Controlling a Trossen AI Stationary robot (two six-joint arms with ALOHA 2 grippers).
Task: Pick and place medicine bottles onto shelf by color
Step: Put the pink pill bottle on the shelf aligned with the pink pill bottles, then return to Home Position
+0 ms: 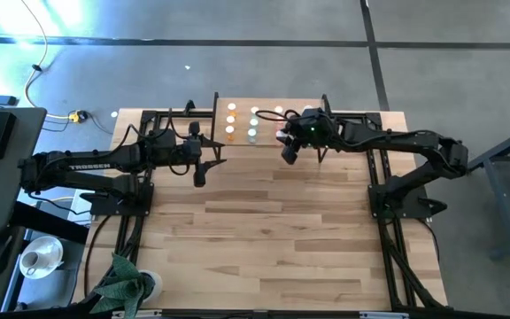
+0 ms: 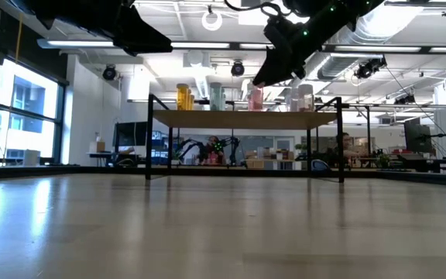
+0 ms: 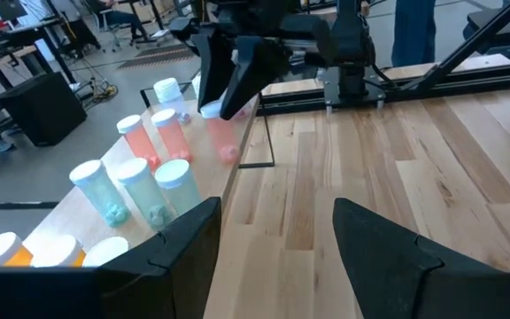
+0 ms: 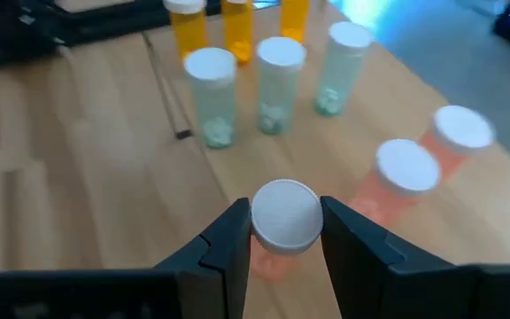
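**Pink bottle in the jaws above a nearly filled shelf**

The right gripper (image 4: pixel 286 232) is closed on the white cap of a small pink-red medicine bottle (image 4: pixel 283 217), its two dark fingers pressing the cap from either side. In the high view this gripper (image 1: pixel 288 144) hangs over the near right part of the small light-wood shelf on thin black legs (image 1: pixel 237 105), which stands at the far edge of the table.

On the shelf, the sorting looks well advanced. Three orange bottles (image 4: pixel 235 22) stand in a row at the shelf's left end, three pale green bottles (image 4: pixel 277 80) stand beside them, and two pink-red bottles (image 4: pixel 423 168) stand further right, close to the held one. At least one clear bottle (image 3: pixel 168 93) seems to stand beyond the pink ones, though how many cannot be told from these views.

The left gripper (image 3: pixel 273 244) waits near the shelf's left end with its fingers apart and nothing between them.

No bottles show on the bare wooden tabletop (image 1: pixel 273 230), so setting down the held bottle beside its pink fellows may be among the last steps.
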